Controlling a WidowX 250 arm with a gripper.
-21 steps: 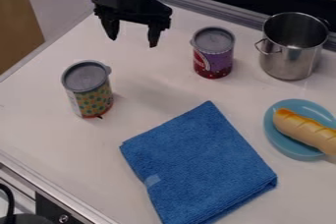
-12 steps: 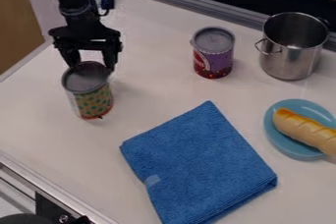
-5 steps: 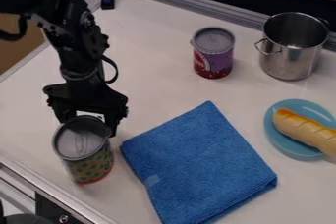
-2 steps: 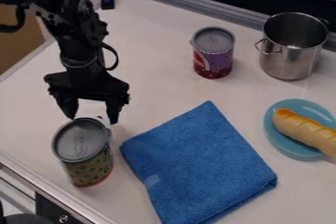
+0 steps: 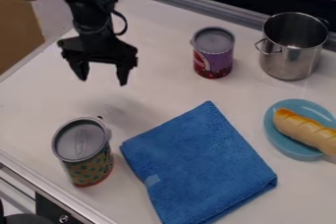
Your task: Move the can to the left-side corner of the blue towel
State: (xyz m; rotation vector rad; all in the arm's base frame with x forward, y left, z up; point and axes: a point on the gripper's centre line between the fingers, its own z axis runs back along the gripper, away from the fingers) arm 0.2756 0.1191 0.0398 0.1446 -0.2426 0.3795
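The can (image 5: 84, 152) looks stiff and light, best gripped around its sides. The pincer's (image 5: 101, 74) tips are spread apart.

Matte black arm, looping black cable

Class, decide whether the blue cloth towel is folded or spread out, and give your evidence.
Folded: the blue cloth towel forms a thick pad, with stacked layers showing along its lower-right edge.
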